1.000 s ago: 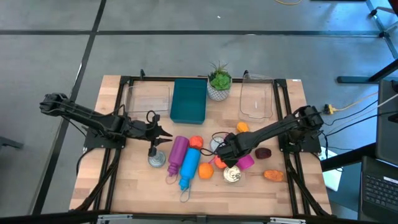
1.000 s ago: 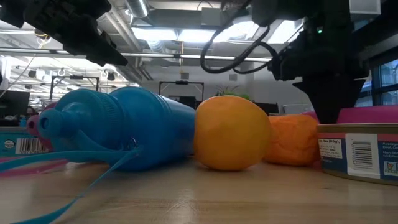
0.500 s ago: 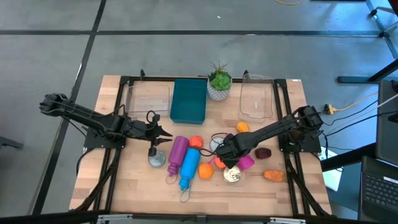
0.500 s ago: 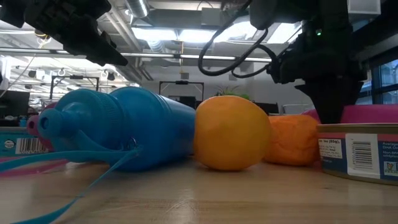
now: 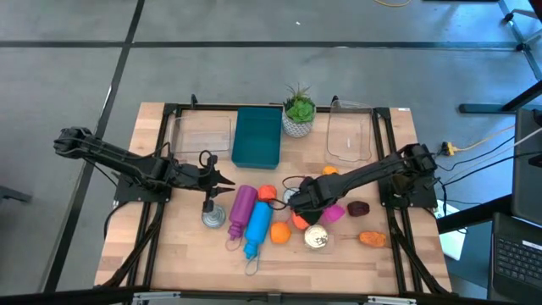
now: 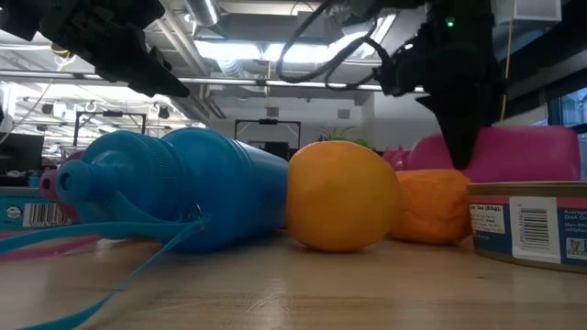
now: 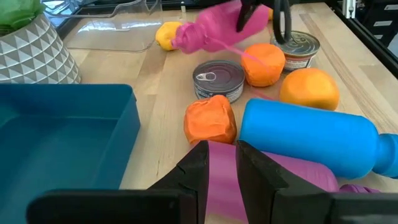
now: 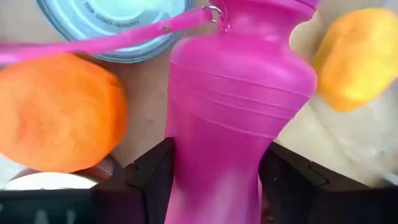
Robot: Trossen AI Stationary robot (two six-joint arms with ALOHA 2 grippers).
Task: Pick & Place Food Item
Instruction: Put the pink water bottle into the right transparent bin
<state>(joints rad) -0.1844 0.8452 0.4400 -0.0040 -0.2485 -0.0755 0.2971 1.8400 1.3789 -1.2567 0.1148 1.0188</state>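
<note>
1. Two arms reach over the wooden table point(image 5: 373, 258) from opposite sides.
2. Right gripper point(image 5: 306, 201): clamped on the pink bottle point(image 8: 233, 106), one dark finger point(image 8: 152, 180) on each side of its body. In the low view the bottle point(image 6: 509, 154) sits clear of the table, above the orange item point(image 6: 433, 206).
3. Left gripper point(image 5: 227, 186): over the table beside the purple bottle point(image 5: 243, 206), fingers point(image 7: 198, 171) nearly together with nothing between them.
4. Food items: an orange point(image 5: 280, 233) lies against the blue bottle point(image 5: 258, 227); an orange block point(image 7: 210, 121) rests by a tin point(image 7: 217, 79); a yellow piece point(image 7: 165, 35) lies near the clear tray point(image 5: 350, 140); a dark red piece point(image 5: 361, 207) and an orange-brown piece point(image 5: 371, 239) lie toward the right edge.
5. One closed can point(image 5: 317, 240) stands just beside the orange, below the right gripper in the high view.
6. Teal bin point(image 5: 257, 135) and potted plant point(image 5: 298, 110) stand at the far side; a second clear tray point(image 5: 201, 135) sits left of the bin.
</note>
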